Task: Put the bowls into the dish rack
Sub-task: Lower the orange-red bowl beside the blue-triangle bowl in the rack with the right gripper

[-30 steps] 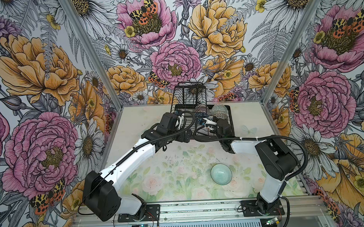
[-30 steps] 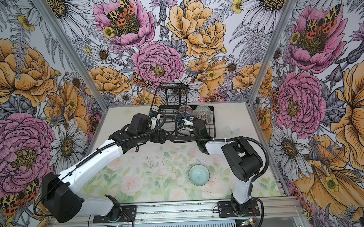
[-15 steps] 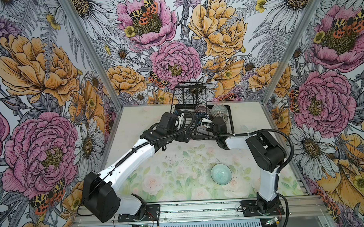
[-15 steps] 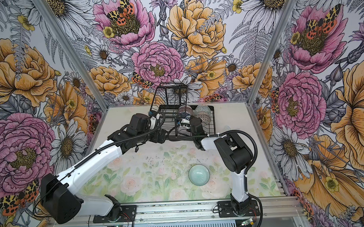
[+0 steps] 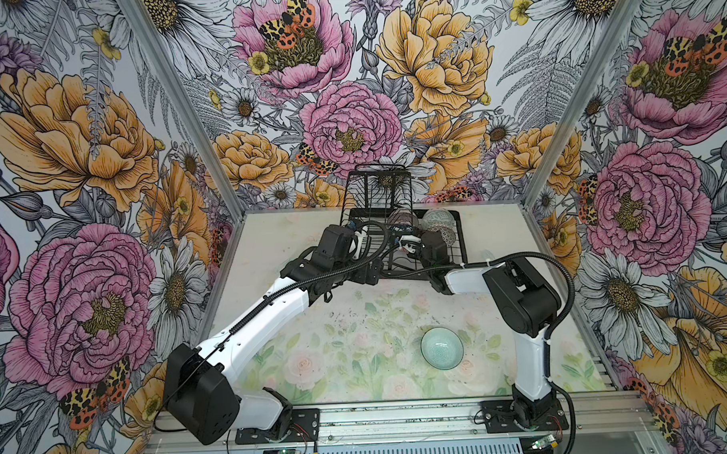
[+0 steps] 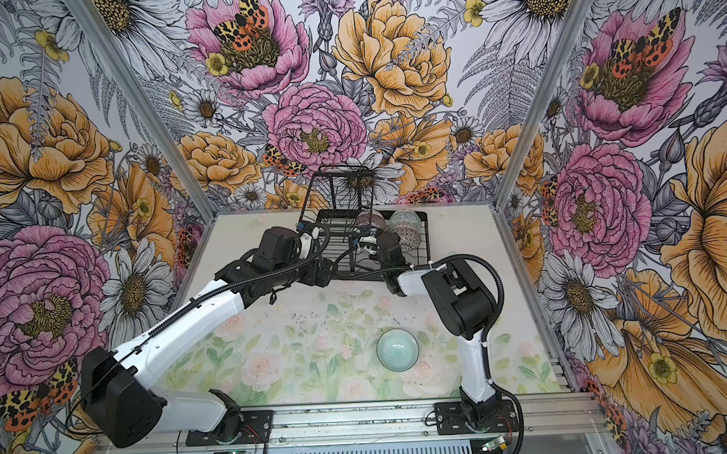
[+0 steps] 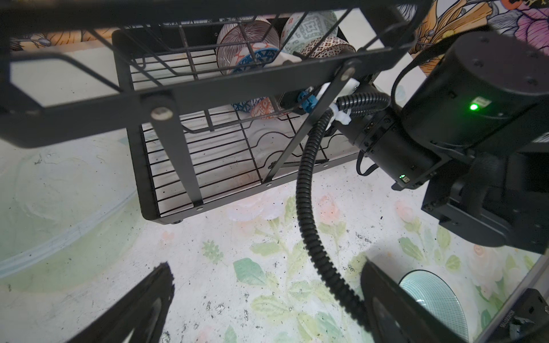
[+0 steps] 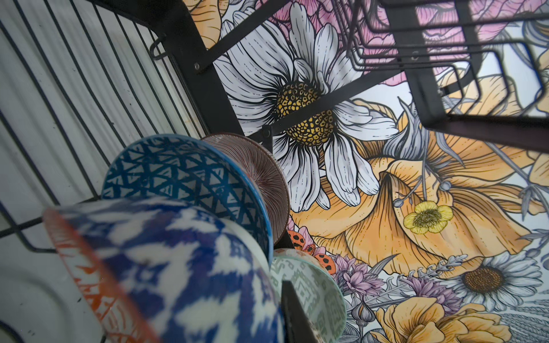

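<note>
Since earlier, the right arm (image 5: 522, 301) folded leftward; right gripper (image 5: 405, 244) fingers clamp the orange-diamond bowl (image 8: 166, 267) inside the dish rack (image 5: 462, 241), left gripper (image 7: 264, 308) fingers apart, pale teal bowl (image 5: 442, 351) on near worktop (image 5: 336, 341).

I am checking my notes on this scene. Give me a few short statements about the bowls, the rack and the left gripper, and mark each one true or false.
1. The left gripper is open. True.
2. The blue bowl stands in the rack. True.
3. The teal bowl lies in the rack. False: it sits on the table, in front of the rack.
4. Bowls fill the raised basket. False: they stand in the base tray.
</note>
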You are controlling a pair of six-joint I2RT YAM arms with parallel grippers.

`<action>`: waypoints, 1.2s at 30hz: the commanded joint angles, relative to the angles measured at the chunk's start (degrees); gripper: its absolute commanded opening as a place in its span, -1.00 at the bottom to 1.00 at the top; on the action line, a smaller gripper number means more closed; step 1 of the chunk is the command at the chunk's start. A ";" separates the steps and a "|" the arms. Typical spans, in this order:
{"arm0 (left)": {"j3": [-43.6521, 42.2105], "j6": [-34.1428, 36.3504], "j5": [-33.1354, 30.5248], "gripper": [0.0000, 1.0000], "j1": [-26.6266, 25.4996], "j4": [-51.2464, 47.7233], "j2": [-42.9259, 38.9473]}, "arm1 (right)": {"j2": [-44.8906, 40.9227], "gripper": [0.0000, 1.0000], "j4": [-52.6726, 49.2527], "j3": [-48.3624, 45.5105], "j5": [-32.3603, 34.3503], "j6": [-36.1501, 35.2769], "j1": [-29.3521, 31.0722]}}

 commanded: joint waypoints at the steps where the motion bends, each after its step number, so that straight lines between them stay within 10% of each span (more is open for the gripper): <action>1: 0.45 0.81 1.21 0.97 0.52 -0.65 -0.30 | 0.90 -1.00 3.55 2.43 -2.47 3.78 -0.38; 36: -1.24 0.65 0.79 0.98 0.64 -0.60 -1.61 | -2.67 -0.82 -1.82 -5.58 -2.69 9.09 1.19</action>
